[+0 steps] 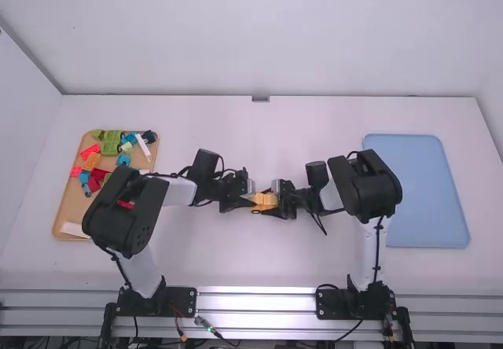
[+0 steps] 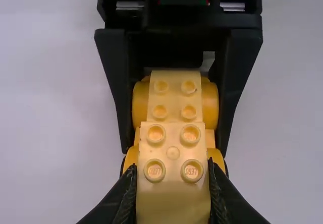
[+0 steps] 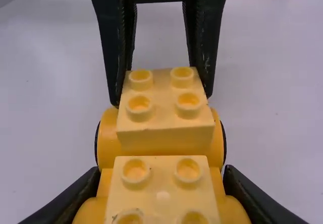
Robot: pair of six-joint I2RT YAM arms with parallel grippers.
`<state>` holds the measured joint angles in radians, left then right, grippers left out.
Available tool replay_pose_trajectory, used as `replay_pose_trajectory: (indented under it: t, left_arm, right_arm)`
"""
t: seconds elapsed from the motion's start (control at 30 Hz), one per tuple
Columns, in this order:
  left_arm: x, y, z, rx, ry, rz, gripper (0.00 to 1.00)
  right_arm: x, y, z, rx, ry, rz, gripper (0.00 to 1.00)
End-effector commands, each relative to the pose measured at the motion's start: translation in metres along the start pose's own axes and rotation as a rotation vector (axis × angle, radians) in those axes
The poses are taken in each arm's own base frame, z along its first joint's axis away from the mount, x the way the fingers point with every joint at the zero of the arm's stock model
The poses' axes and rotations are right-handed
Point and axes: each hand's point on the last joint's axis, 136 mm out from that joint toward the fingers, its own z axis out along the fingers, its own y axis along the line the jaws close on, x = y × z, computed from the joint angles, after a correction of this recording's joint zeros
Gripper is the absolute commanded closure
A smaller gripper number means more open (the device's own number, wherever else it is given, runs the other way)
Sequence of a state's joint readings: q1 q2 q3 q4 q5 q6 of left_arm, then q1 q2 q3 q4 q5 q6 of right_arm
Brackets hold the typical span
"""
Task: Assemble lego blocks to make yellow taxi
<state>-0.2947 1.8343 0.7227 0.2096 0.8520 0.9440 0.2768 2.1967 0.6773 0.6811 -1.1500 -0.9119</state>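
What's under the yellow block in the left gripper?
Left gripper's yellow block: rounded yellow parts of the taxi build stick out below, on both sides. Whatever is directly beneath is covered; can't tell if it's fully seated.

In the high view the yellow build (image 1: 266, 201) is largely covered at its 9 and 3 o'clock by the left fingers (image 1: 236, 201) and right fingers (image 1: 280, 210), and its studs are too small to tell. The left arm (image 1: 122, 211) hides the wooden tray (image 1: 69, 207) from about 3 to 5 o'clock; the loose blocks (image 1: 110, 145) overlap, partly covering one another. The right arm (image 1: 369, 185) covers the blue tray's (image 1: 428, 192) rim around 9 o'clock. Cables (image 1: 228, 339) run off at 6 o'clock. Both wrist views hide the build's underside and crop its nearer end.
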Motion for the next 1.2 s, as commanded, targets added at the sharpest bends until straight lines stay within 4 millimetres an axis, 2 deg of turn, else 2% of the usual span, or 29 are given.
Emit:
replay_pose_trajectory:
  t: [0.0, 0.23, 0.33, 0.43, 0.47, 0.63, 0.9, 0.93, 0.97, 1.0, 1.17]
  left_arm:
    - [0.002, -0.007, 0.005, 0.034, -0.005, 0.006, 0.98]
    - [0.0, -0.01, 0.007, 0.045, -0.006, 0.043, 0.98]
    - [-0.002, -0.011, 0.008, 0.047, -0.012, 0.052, 0.86]
    - [-0.003, -0.008, 0.009, 0.036, -0.014, 0.036, 0.46]
    - [-0.004, -0.007, 0.009, 0.032, -0.017, 0.026, 0.02]
    - [-0.011, 0.002, 0.008, 0.002, -0.039, -0.009, 0.01]
    - [-0.037, 0.011, -0.025, -0.054, -0.067, 0.01, 0.0]
    - [-0.038, 0.012, -0.026, -0.056, -0.067, 0.01, 0.06]
    - [-0.042, 0.011, -0.029, -0.059, -0.069, 0.014, 0.64]
    - [-0.044, 0.01, -0.03, -0.057, -0.071, 0.017, 0.98]
    - [-0.044, 0.006, -0.029, -0.036, -0.084, 0.009, 0.98]
  right_arm:
    - [0.008, 0.011, 0.001, -0.019, 0.01, 0.06, 0.69]
    - [0.007, 0.012, 0.003, -0.027, 0.01, 0.057, 0.68]
    - [0.007, 0.014, 0.005, -0.032, 0.011, 0.055, 0.69]
    - [0.007, 0.014, 0.005, -0.033, 0.011, 0.056, 0.68]
    - [0.007, 0.014, 0.005, -0.032, 0.012, 0.056, 0.68]
    - [0.008, 0.013, 0.003, -0.026, 0.011, 0.058, 0.68]
    - [0.011, 0.005, -0.006, 0.006, 0.01, 0.096, 0.68]
    - [0.011, 0.005, -0.006, 0.006, 0.01, 0.096, 0.68]
    - [0.011, 0.005, -0.005, 0.005, 0.01, 0.096, 0.68]
    - [0.01, 0.005, -0.005, 0.004, 0.01, 0.095, 0.68]
    - [0.009, 0.008, -0.001, -0.009, 0.011, 0.089, 0.68]
